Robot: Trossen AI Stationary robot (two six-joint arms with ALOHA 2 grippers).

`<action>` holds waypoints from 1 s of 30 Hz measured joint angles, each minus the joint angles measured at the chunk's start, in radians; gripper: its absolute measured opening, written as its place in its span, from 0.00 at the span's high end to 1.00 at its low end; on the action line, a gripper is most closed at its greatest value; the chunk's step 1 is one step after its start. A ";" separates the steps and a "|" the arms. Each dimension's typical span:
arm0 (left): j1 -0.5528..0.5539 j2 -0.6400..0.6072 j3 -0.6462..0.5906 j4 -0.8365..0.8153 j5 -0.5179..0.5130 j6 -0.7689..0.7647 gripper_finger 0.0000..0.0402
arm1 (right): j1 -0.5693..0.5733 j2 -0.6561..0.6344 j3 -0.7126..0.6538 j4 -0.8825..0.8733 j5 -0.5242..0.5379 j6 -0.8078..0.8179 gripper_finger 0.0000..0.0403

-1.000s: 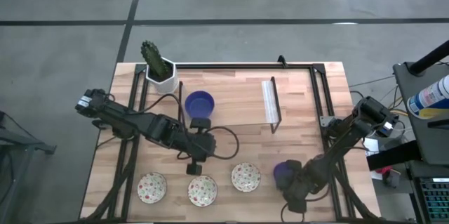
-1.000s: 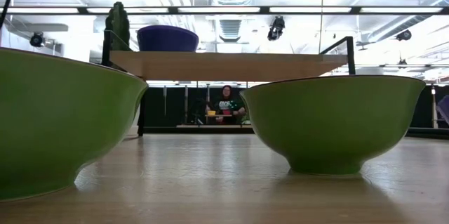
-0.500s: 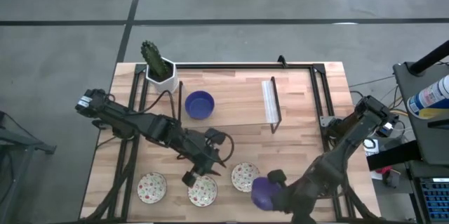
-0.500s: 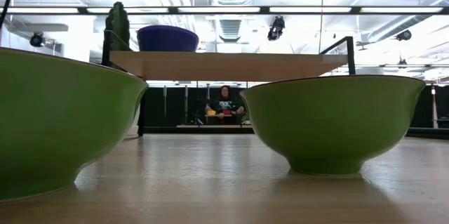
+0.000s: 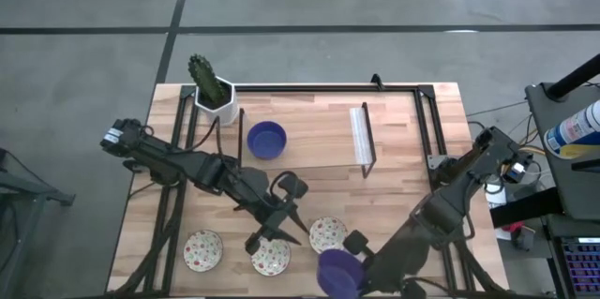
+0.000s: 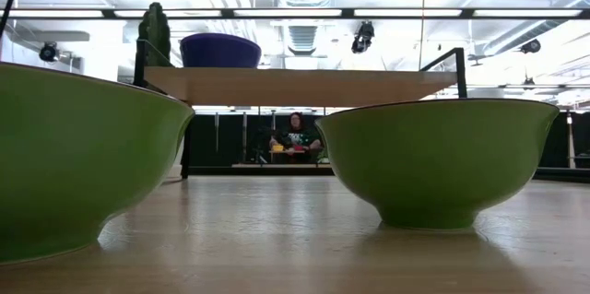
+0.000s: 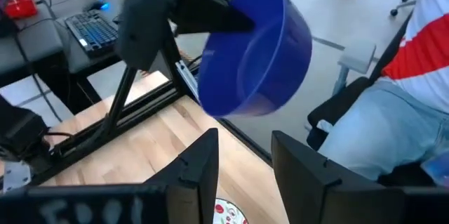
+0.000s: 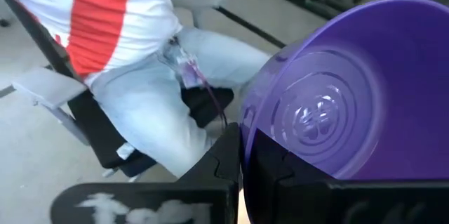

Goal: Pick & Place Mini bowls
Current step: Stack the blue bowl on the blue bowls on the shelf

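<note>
- Spanning the scene below me is the wooden table (image 5: 394, 140), with a cactus pot (image 5: 212, 93) at its far left corner.
- Holding a blue mini bowl (image 5: 337, 273) by its rim, my right gripper (image 5: 358, 260) is clamped tight on it at the table's near edge, the bowl tilted in the air.
- My left gripper (image 5: 278, 227) hovers with fingers parted and empty, high above the table, between the middle and right of the three speckled bowls (image 5: 202, 249).
- Another blue bowl (image 5: 266, 140) sits near the cactus.

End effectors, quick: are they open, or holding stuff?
Left end effector: open, holding nothing.
Right end effector: shut on a blue mini bowl.
</note>
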State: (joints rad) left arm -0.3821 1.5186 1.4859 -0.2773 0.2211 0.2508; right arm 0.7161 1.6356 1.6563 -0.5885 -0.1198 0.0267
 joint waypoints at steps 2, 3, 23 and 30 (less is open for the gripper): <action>-0.002 0.000 0.000 0.020 0.016 0.003 0.69 | -0.017 0.000 0.013 0.001 -0.020 -0.039 0.98; -0.002 0.000 -0.003 0.039 0.028 0.004 0.69 | -0.027 0.000 0.020 -0.001 -0.033 -0.059 0.98; 0.000 -0.004 0.002 0.052 0.028 0.007 0.69 | -0.272 -0.002 0.075 -0.005 -0.400 -0.176 0.98; 0.001 -0.006 0.001 0.033 0.137 -0.066 0.69 | -0.303 -0.008 0.074 -0.001 -0.414 -0.170 0.98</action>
State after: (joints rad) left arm -0.3806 1.5122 1.4873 -0.2443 0.3583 0.1848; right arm 0.4130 1.6276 1.7306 -0.5896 -0.5341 -0.1435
